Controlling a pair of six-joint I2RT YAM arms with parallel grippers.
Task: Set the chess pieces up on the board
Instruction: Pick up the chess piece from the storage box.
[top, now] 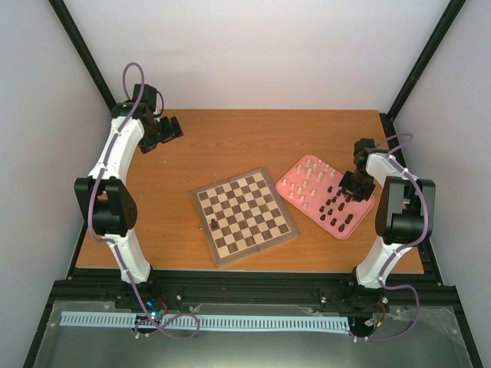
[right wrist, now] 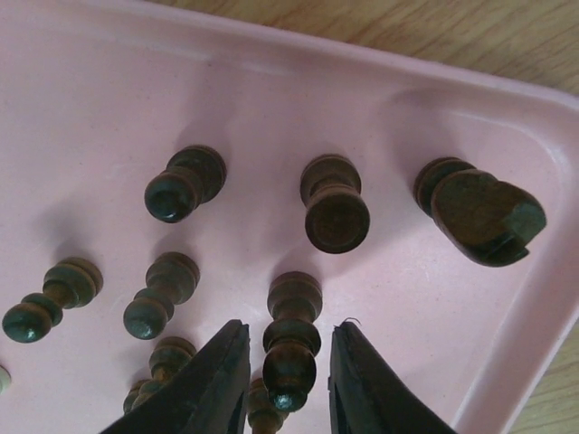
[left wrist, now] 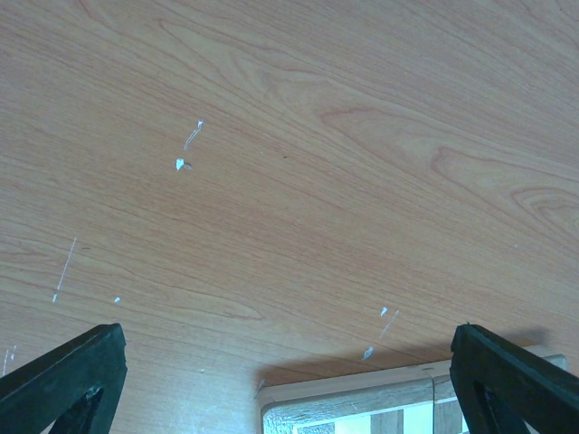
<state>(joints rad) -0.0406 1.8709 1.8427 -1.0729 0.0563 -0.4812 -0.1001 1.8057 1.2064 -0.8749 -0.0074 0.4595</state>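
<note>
Pink tray (top: 289, 186) sits on the right side of the wooden table (top: 230, 138), just beside the board (top: 244, 216). Cream chess pieces (top: 311, 176) stand at its far end and dark chess pieces (top: 334, 211) at its near end.

The right arm goes up from its base, bends, and points its right gripper (top: 354, 188) down into the tray over the dark ones. Up close, the right gripper (right wrist: 289, 327) has its two black fingers only a little way apart. One dark piece (right wrist: 291, 348) stands right between them. A thin gap shows on each side, so they do not seem to pinch it yet.

The left arm reaches to the far left corner of the table. Its left gripper (left wrist: 288, 333) is spread wide over bare wood with nothing in it. A corner of the board (left wrist: 362, 411) shows just below it.

One small dark piece (top: 212, 222) stands on the board's left edge.
</note>
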